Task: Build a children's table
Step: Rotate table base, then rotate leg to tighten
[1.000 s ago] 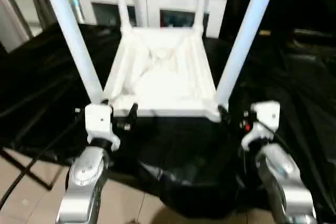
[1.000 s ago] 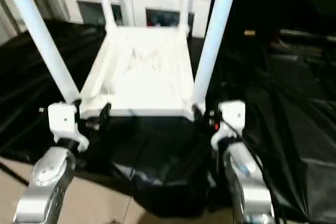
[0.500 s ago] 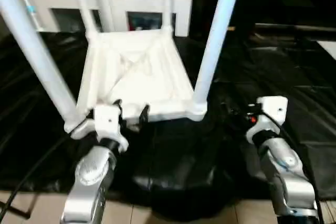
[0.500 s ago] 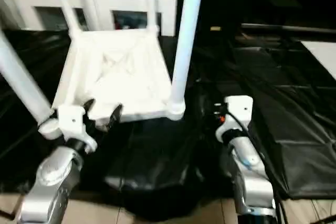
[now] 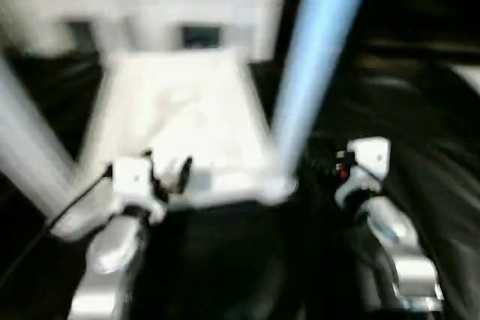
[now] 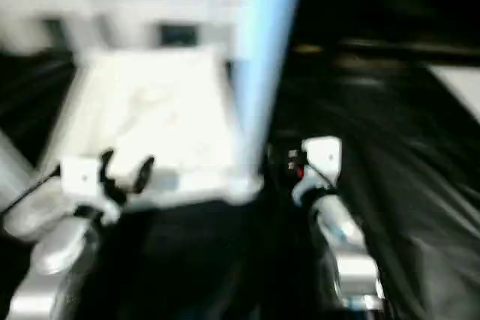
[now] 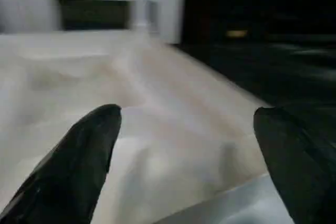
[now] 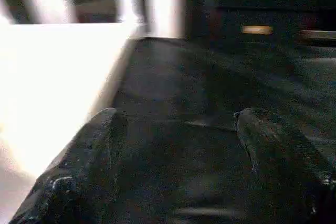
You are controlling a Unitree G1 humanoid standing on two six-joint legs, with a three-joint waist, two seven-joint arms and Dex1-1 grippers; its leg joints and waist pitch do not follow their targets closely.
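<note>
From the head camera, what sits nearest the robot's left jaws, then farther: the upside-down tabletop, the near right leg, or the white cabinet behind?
1. Tabletop: right in front of the left gripper, which is at its near edge.
2. Near right leg: off to the right, rising from the near right corner.
3. White cabinet: farthest, beyond the tabletop's far end.

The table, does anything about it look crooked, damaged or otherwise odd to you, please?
Nothing stands out. The tabletop lies underside up on the black sheet, as it would during assembly, with legs standing from its near corners: the near right leg and near left leg. I see no breakage, though fine detail is blurred.
</note>
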